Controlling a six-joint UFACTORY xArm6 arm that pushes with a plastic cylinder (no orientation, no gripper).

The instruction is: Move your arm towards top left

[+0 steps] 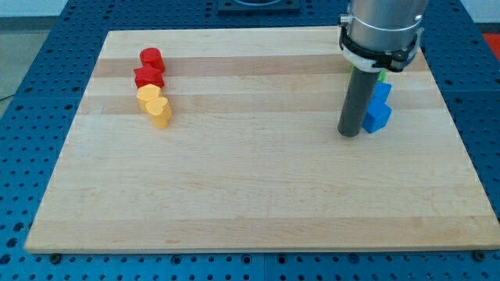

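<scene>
Four blocks sit in a column at the counter's (258, 195) top left: red cylinder (151, 57), red star (148, 76), yellow pieces (155, 106). Our tool's tip (348, 133), a bare rod holding nothing, rests beside the blue blocks (378, 109). Heading top-left, we could plough into that cluster if we overshoot.

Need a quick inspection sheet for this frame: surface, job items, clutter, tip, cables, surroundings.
Surface: wooden board, flat.
Job's things: my tip on the board at the view's right, just left of the blue blocks.
Clutter: green block mostly hidden behind the rod; red cylinder, red block, yellow block and yellow heart in a column at the view's upper left.
Grippers: none fitted.
Cables: nothing seen.
Surroundings: blue perforated table.
</scene>
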